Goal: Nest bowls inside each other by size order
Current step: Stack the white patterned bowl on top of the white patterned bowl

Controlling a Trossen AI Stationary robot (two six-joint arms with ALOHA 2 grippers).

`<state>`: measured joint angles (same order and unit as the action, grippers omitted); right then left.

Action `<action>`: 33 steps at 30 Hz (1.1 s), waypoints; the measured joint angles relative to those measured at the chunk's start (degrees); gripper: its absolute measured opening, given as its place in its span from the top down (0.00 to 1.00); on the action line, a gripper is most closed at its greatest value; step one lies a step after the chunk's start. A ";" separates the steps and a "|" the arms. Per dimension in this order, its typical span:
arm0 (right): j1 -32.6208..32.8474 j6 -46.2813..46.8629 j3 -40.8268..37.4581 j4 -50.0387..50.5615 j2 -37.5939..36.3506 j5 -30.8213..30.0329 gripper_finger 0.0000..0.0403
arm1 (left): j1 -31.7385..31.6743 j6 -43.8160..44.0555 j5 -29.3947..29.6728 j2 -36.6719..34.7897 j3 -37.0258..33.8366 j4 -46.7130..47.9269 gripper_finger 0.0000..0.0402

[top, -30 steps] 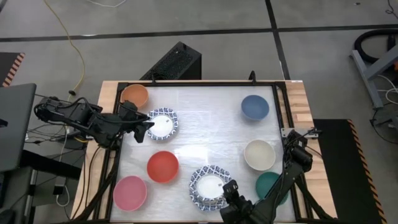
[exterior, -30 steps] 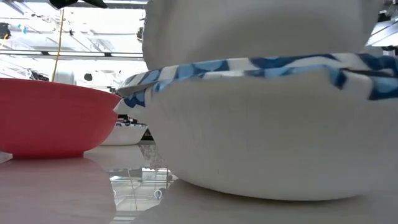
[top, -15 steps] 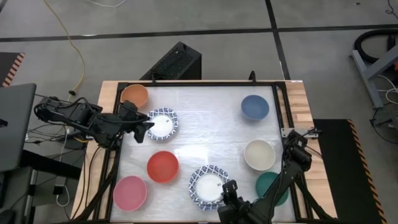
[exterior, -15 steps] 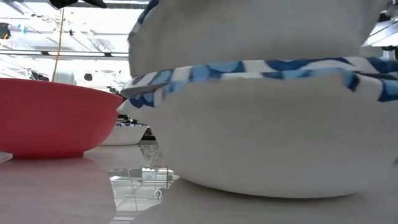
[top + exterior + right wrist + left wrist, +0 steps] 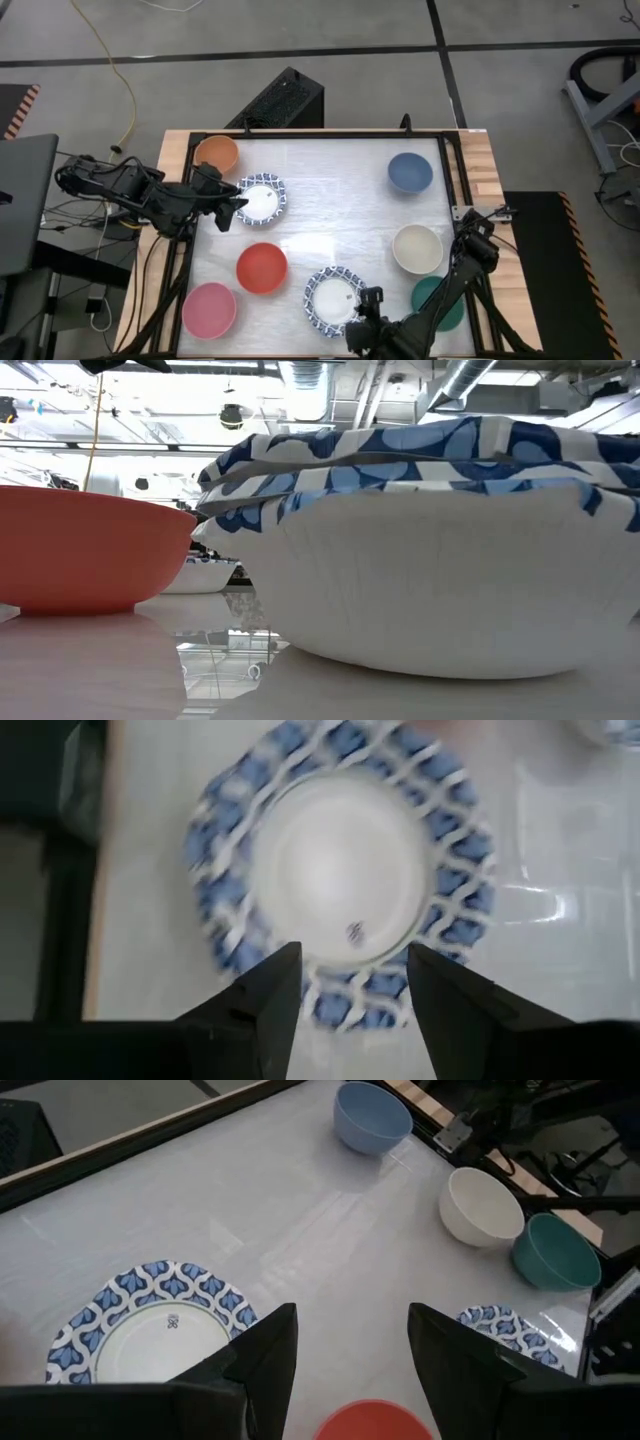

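A stack of white bowls with blue patterned rims [image 5: 334, 296] sits at the front middle; it fills the low view [image 5: 430, 550] and shows in the right wrist view [image 5: 340, 880]. My right gripper [image 5: 365, 303] is open and empty over the stack's front right edge [image 5: 345, 1010]. Another patterned bowl [image 5: 261, 200] sits at the back left. My left gripper [image 5: 236, 206] is open and empty beside its left rim [image 5: 345, 1370]. Orange [image 5: 216, 153], red [image 5: 262, 267], pink [image 5: 209, 309], blue [image 5: 410, 172], cream [image 5: 417, 248] and teal [image 5: 436, 300] bowls stand apart on the table.
The white table top [image 5: 330, 200] has a black frame [image 5: 300, 133] around it. A black box [image 5: 285, 98] and a yellow cable [image 5: 125, 90] lie on the floor behind. A laptop [image 5: 25, 200] stands at the far left.
In the low view the white bowl held above the patterned stack has sunk into it, and its patterned rim now shows on top. My right gripper shifted slightly left. The left arm has not moved.
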<state>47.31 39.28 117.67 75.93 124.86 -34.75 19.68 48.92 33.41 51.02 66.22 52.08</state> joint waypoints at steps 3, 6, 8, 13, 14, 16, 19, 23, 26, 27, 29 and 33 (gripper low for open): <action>-0.21 4.77 -0.02 -0.13 -0.19 -1.92 0.50 | 0.18 -2.04 -0.29 1.10 0.04 0.13 0.55; -0.15 9.23 -0.04 -0.29 -0.86 -3.13 0.50 | 0.13 -5.49 -1.70 3.61 0.04 2.03 0.55; -0.11 11.73 -0.04 -0.41 -1.62 -4.04 0.50 | 0.13 -8.05 -2.30 6.28 0.04 3.16 0.55; 0.20 16.59 -0.04 -0.34 -5.20 -6.47 0.50 | 0.24 -12.75 -1.98 13.67 0.04 8.84 0.55; 0.38 17.68 -0.04 -0.19 -6.01 -7.36 0.50 | 0.43 -12.90 -1.18 15.01 0.04 10.20 0.55; 1.19 19.90 -0.04 0.48 -7.89 -10.02 0.50 | 0.92 -12.96 0.87 16.93 0.00 11.44 0.55; 3.08 23.19 -0.04 1.54 -10.45 -16.34 0.50 | 2.27 -13.81 2.76 18.10 0.00 11.08 0.55; 6.79 29.76 -0.04 6.84 -13.11 -27.01 0.50 | 3.67 -15.08 5.00 16.74 -1.54 9.34 0.55; 9.38 36.97 -0.04 13.47 -15.06 -32.13 0.51 | 3.72 -16.04 2.86 11.91 -6.14 3.19 0.55; 9.99 38.67 -0.05 14.06 -15.64 -32.97 0.51 | 3.72 -16.24 1.48 9.79 -8.08 0.87 0.55; 10.74 36.79 -1.36 13.04 -17.39 -34.74 0.51 | 3.74 -16.39 -1.60 5.15 -12.01 -3.26 0.55; 10.66 34.31 -1.62 14.03 -19.90 -36.16 0.52 | 3.74 -16.18 -5.35 -2.23 -17.31 -4.37 0.55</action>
<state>57.97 73.60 116.05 89.96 104.96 -70.91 23.42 32.74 28.06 48.79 48.91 47.71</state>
